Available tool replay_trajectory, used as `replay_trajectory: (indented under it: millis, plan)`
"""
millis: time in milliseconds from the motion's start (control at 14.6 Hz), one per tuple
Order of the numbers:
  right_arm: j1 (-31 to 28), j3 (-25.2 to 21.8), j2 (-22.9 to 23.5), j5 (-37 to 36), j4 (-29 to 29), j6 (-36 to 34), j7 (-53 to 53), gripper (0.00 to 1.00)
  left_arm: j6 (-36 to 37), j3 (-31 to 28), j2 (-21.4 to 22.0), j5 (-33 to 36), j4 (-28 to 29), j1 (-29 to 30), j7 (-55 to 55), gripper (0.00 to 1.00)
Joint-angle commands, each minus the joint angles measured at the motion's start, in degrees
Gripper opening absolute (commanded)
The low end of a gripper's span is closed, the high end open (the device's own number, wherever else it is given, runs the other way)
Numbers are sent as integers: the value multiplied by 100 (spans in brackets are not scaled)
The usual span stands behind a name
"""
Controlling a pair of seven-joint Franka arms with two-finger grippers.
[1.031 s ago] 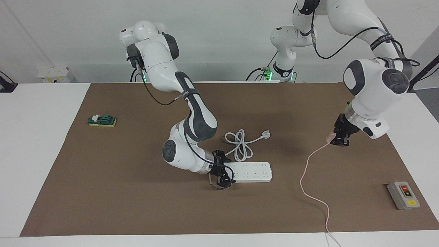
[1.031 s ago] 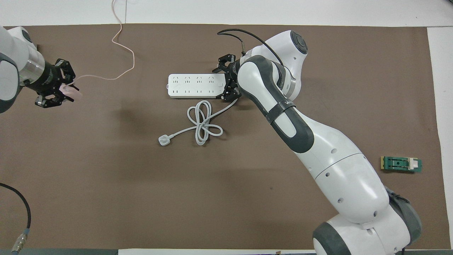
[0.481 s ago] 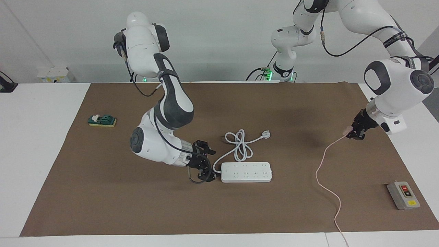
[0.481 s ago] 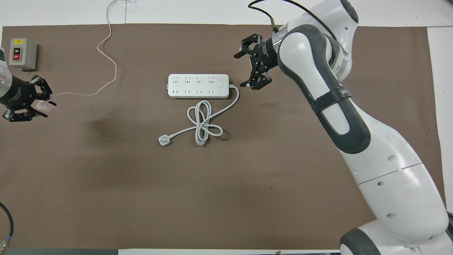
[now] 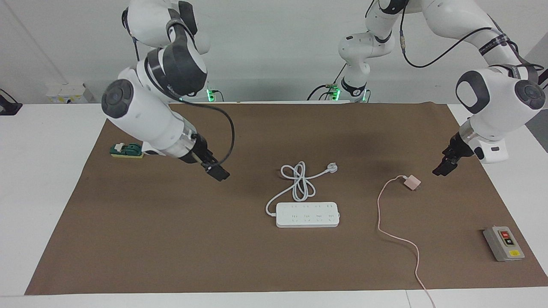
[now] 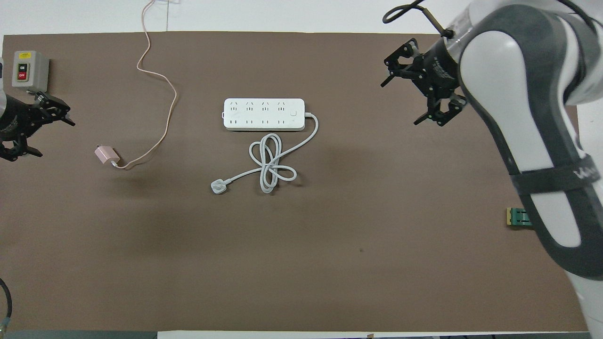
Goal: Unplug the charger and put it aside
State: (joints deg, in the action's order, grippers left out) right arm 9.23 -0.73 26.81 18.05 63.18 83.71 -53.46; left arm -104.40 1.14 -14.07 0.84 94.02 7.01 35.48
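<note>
The bench (image 5: 51,179) carries a brown mat (image 5: 171,248), and everything of the task lies on that mat. The right arm's end effector (image 6: 426,96) hangs in the air over bare mat toward its own end of the bench, fingers spread and holding nothing, well apart from the power strip. The left end effector (image 5: 445,166) hovers just beside the charger, toward the left arm's end; its fingers are also spread and empty.

The white power strip (image 5: 307,214) lies mid-mat with its sockets all vacant. Its thick white cord (image 5: 297,182) is looped on the side nearer the robots and ends in a white plug (image 5: 332,167).

The charger (image 5: 412,182), a small pale pink cube, rests on the mat apart from the strip, toward the left arm's end and a little nearer the robots than the strip. Its thin pink cable (image 5: 400,241) trails away from the robots and runs off the bench edge. By this layout the job looks finished.

What remains is risk from the retreat:
- The hanging cable is the weak spot. Its weight off the edge, or a snag there, could drag the light cube across the mat.
- If the left end effector drops or sweeps low as it leaves, an open finger could catch the cable where it meets the cube and flick the charger.
- The grey switch box (image 5: 503,243) near the mat corner sits close to the cable's path; a dragged cable might foul on it.
</note>
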Motion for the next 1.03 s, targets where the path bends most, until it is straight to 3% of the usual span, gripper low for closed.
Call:
replay_trajectory:
  millis: [0,344,481,687,824,962]
  plan:
    - [-368,20,-843,-652,792,-170,1903,100,-27,9,80,57,-174,-42,-777,100]
    - [-676,20,-1721,-1743,1274,-242,4867,100,735,62,712,-5,-86,-51,-2217,100]
    - [-817,29,-2151,-1858,1625,-215,5213,100,833,62,879,-5,-103,-269,-2466,100]
    - [-844,47,-2934,-2095,2670,267,5372,100,1263,62,1247,-5,-60,-490,-2887,100]
    - [-940,108,-3076,-2096,2910,312,5354,100,1509,71,1634,-22,150,-543,-2985,100]
    - [-1133,283,-3094,-2087,3015,487,5337,100,1808,71,1688,-31,160,-560,-3186,100]
